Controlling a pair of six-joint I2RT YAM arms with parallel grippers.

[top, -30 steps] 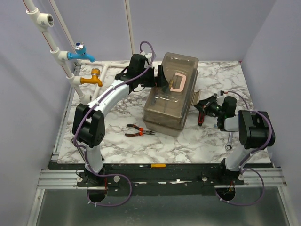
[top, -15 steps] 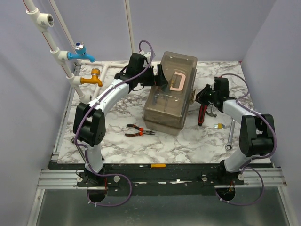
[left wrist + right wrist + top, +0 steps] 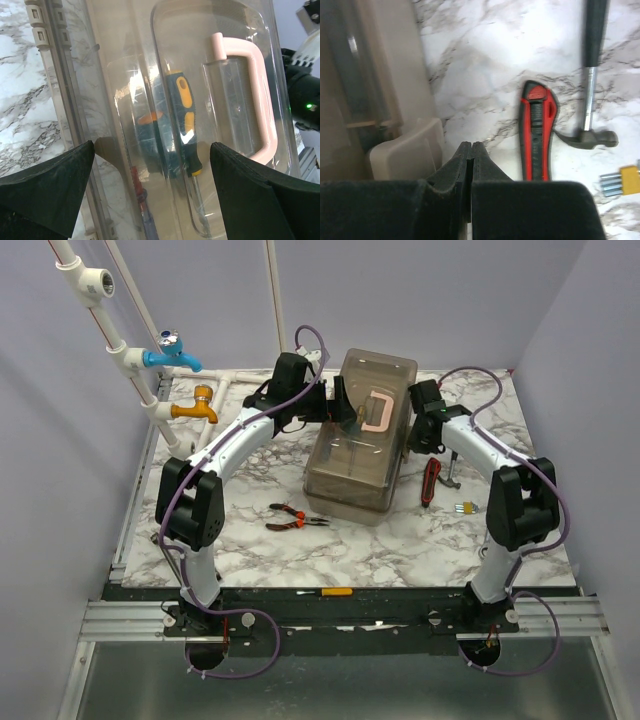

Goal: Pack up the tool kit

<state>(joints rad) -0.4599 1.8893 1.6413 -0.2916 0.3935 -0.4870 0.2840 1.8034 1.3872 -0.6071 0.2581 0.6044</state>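
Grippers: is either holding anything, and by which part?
Nothing is held. The left gripper stands wide open over the toolbox; the right gripper is shut empty beside it.

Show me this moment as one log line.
left gripper: open above toolbox | right gripper: shut, empty, beside toolbox | utility knife, hammer, pliers: loose on table

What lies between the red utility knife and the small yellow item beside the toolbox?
A hammer; its metal head sits between the red utility knife and the yellow item, shown best in the right wrist view.
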